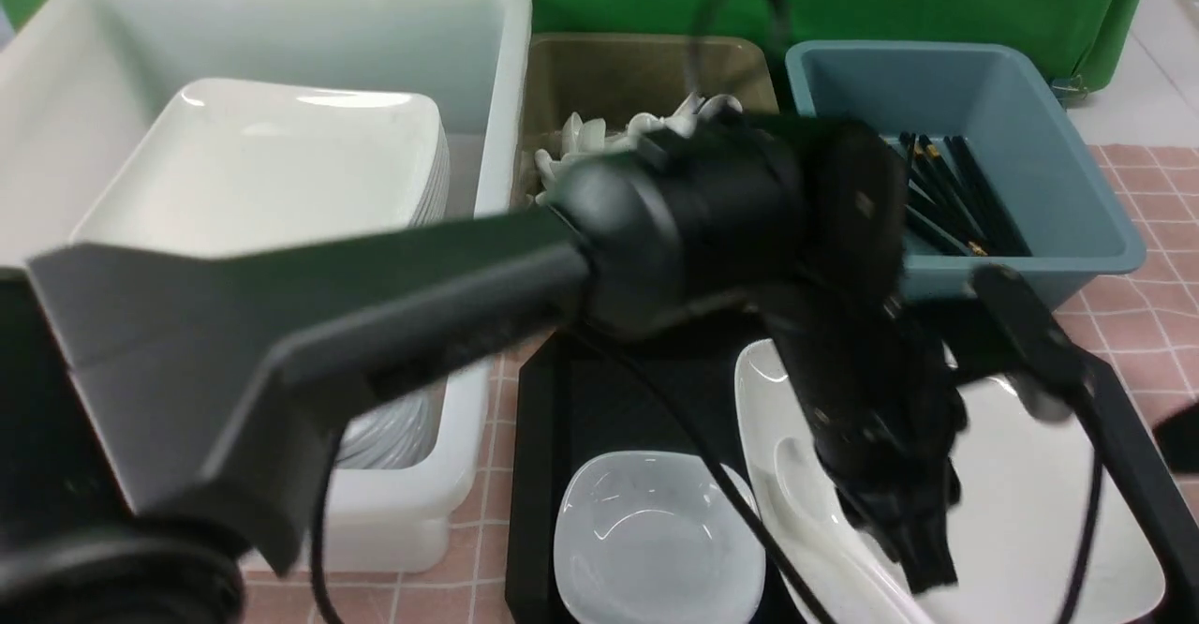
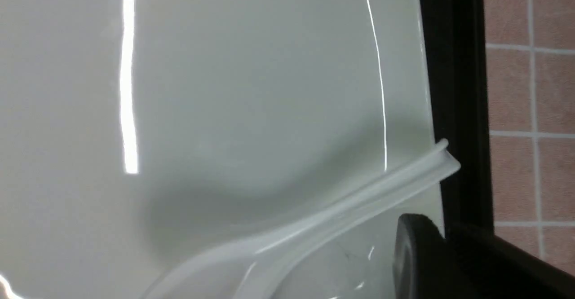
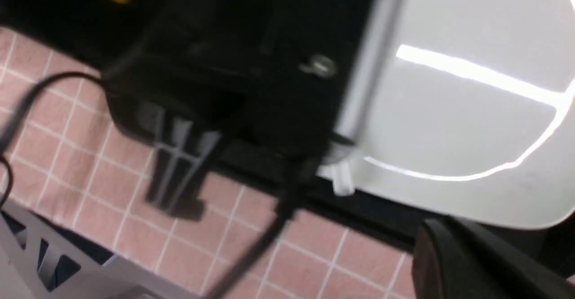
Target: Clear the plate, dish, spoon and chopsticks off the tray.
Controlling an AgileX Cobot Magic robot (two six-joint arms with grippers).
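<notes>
"Two grippers are at your command. How do they stand?"

"Your left gripper [image 1: 923,568] hangs over the plate [image 1: 1030,483], pointing down beside the spoon [image 1: 843,540]. You can't tell how wide its jaws are; in the left wrist view, one dark finger [image 2: 417,245] shows near the spoon's handle. Your right gripper [image 3: 442,231] is shut, off at the right side, with nothing seen in it."

"And the spoon itself?"

"You have it lying on the plate, left of your left gripper, bowl toward the far side, handle running near and to the right. Its handle end pokes past the plate's near edge."

"What about the tray [image 1: 628,390]?"

"It sits at the near right, with the plate filling its right part. The dish [image 1: 660,535] rests upright on the near left of the tray, just beside the plate."

"Farther out?"

"Your left arm [image 1: 450,296] slants in from the left, across your view. Beyond it, a white bin [image 1: 510,90] at left holds stacked plates [image 1: 272,165], a brown bin [image 1: 646,52] at the far middle holds spoons [image 1: 599,137], and a blue bin [image 1: 1077,193] at far right holds black chopsticks [image 1: 979,193]."
</notes>
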